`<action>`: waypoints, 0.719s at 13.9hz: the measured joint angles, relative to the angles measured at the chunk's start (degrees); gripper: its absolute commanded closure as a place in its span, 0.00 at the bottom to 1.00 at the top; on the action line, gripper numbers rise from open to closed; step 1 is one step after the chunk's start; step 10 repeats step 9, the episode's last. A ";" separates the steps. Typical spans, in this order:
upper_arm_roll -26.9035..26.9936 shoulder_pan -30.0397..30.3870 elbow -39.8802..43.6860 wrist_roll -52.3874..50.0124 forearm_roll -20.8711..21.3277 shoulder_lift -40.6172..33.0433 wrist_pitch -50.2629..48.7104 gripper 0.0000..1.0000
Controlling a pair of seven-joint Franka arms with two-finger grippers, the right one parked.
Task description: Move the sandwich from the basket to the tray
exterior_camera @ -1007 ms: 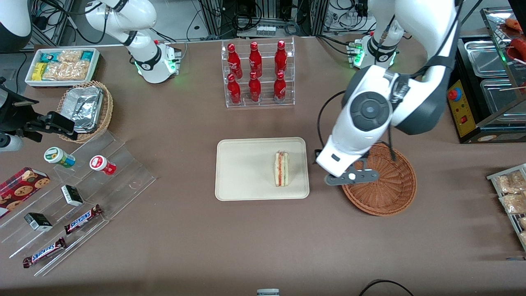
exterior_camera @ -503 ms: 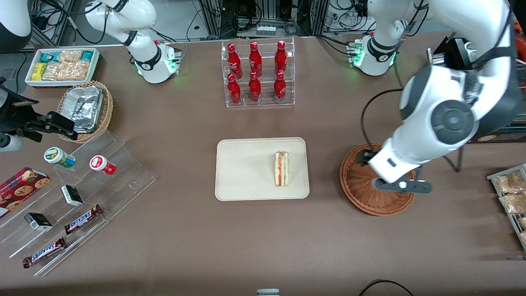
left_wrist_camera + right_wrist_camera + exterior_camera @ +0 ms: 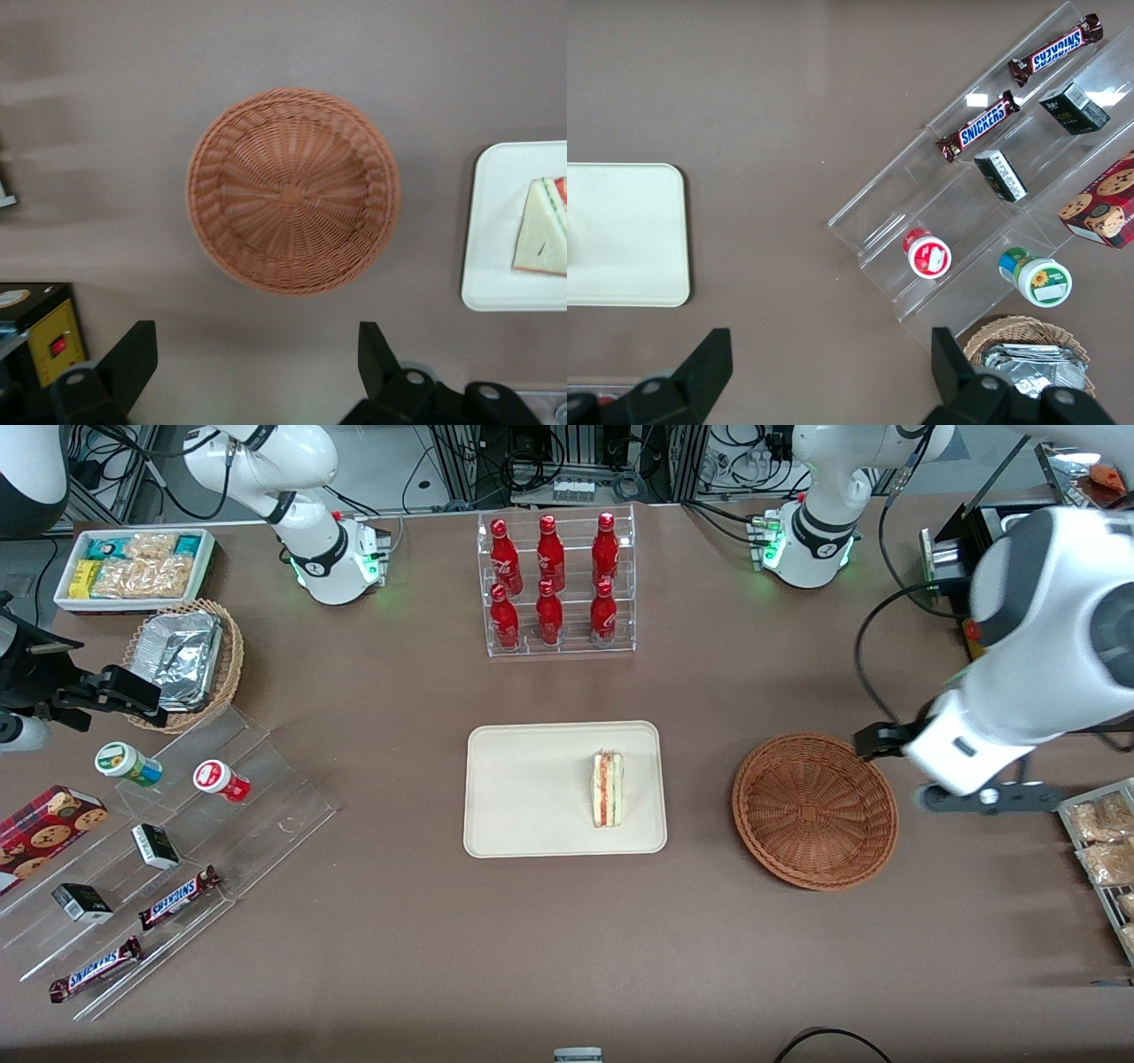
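Note:
The sandwich (image 3: 608, 788), a white wedge with red and green layers, lies on the cream tray (image 3: 523, 797) near the rim that faces the basket. The reddish-brown wicker basket (image 3: 815, 810) stands beside the tray with nothing in it. The left arm's hand (image 3: 961, 760) hovers above the table just off the basket's rim, toward the working arm's end. In the left wrist view the left arm's gripper (image 3: 255, 354) is open, with only bare table between its dark fingers (image 3: 133, 356). That view also shows the basket (image 3: 292, 190), the tray's edge (image 3: 496, 274) and the sandwich (image 3: 542, 232).
A clear rack of red bottles (image 3: 556, 584) stands farther from the front camera than the tray. A shelf of snack packets (image 3: 1103, 850) and a black machine with a yellow panel (image 3: 997, 664) flank the hand. An acrylic stand with snacks (image 3: 177, 841) lies toward the parked arm's end.
The left arm has swung from the basket's tray-side rim, across the basket, out toward the working arm's end of the table. The sandwich has stayed on the tray.

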 measured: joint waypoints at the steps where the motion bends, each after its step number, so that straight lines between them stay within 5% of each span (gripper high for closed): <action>1: 0.01 1.19 -0.13 3.09 -0.17 -0.98 -0.99 0.00; 10: -0.23 3.33 -6.41 7.21 -0.17 -10.23 -4.86 0.00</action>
